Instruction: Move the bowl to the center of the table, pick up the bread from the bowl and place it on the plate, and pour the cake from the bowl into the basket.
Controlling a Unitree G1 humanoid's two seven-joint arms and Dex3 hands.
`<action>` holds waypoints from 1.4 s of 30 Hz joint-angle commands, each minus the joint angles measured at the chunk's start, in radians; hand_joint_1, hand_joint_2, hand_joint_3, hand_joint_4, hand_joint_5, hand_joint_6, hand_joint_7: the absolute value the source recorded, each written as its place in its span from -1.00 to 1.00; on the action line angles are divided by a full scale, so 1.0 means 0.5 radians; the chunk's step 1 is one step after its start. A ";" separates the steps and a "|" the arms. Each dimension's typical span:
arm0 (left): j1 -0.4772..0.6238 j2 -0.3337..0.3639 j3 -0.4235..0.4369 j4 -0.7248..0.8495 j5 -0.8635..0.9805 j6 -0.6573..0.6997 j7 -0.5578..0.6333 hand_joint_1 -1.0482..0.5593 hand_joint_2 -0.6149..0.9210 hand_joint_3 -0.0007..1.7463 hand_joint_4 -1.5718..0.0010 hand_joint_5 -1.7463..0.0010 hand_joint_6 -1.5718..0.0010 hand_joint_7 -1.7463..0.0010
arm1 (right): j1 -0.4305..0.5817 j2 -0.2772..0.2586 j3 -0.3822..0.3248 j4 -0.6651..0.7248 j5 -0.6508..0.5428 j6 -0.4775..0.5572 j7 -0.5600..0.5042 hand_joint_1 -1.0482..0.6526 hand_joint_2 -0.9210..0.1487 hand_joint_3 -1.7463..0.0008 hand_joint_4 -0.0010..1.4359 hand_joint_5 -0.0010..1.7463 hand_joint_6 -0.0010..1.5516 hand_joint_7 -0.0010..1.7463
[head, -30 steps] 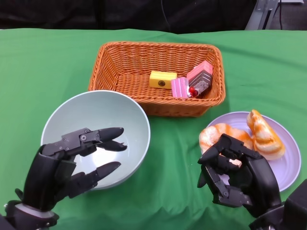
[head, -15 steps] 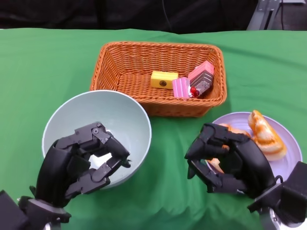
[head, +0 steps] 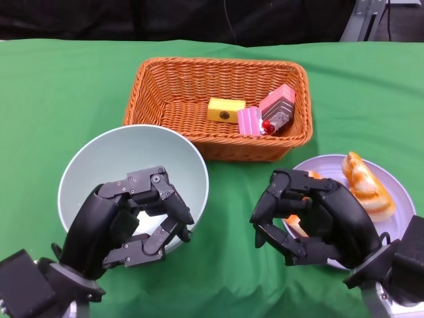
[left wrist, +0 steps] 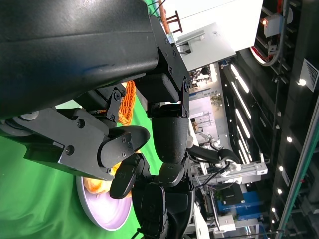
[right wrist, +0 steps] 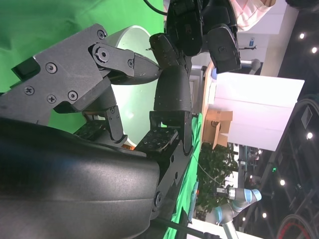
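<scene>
The pale green bowl [head: 132, 165] stands at the near left and looks empty. Behind it, the orange wicker basket [head: 179, 99] holds a yellow cake piece [head: 225, 109] and two pink ones [head: 277, 106]. On the lilac plate [head: 401, 222] at the right lies a glazed bread [head: 363, 185]. A second bread [head: 298, 225] shows only through the fingers in front of it. My left hand [head: 136, 222] hangs over the bowl's near rim, fingers curled in on nothing. My right hand [head: 308, 218], also curled, hovers before the plate's left part.
Green cloth covers the whole table, with bare cloth between the bowl and the plate. The right wrist view catches the bowl [right wrist: 132, 107] past my curled fingers. In the left wrist view the plate [left wrist: 107, 216] and the basket [left wrist: 128, 99] show beyond my hand.
The left hand has curled its fingers in from a spread pose and the right hand has risen closer to the camera. The right hand now covers more of the left bread. Bowl, basket and plate stay put.
</scene>
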 commanded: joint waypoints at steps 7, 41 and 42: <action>0.004 0.005 0.013 -0.025 0.016 0.020 -0.021 0.29 0.64 0.11 0.01 -0.82 0.02 -0.54 | 0.017 -0.033 -0.005 -0.026 0.006 -0.004 -0.004 -0.04 -0.36 0.07 0.14 0.67 0.01 0.30; -0.014 -0.007 0.042 0.078 0.021 -0.018 -0.107 0.30 0.60 0.16 0.04 -0.84 0.05 -0.60 | 0.012 -0.001 0.016 0.051 -0.009 -0.076 -0.035 -0.08 -0.29 0.00 0.09 0.73 -0.04 0.39; -0.016 -0.009 0.042 0.082 0.024 -0.022 -0.107 0.29 0.59 0.16 0.04 -0.85 0.05 -0.60 | 0.012 -0.004 0.017 0.050 -0.010 -0.072 -0.037 -0.08 -0.29 0.00 0.09 0.73 -0.04 0.39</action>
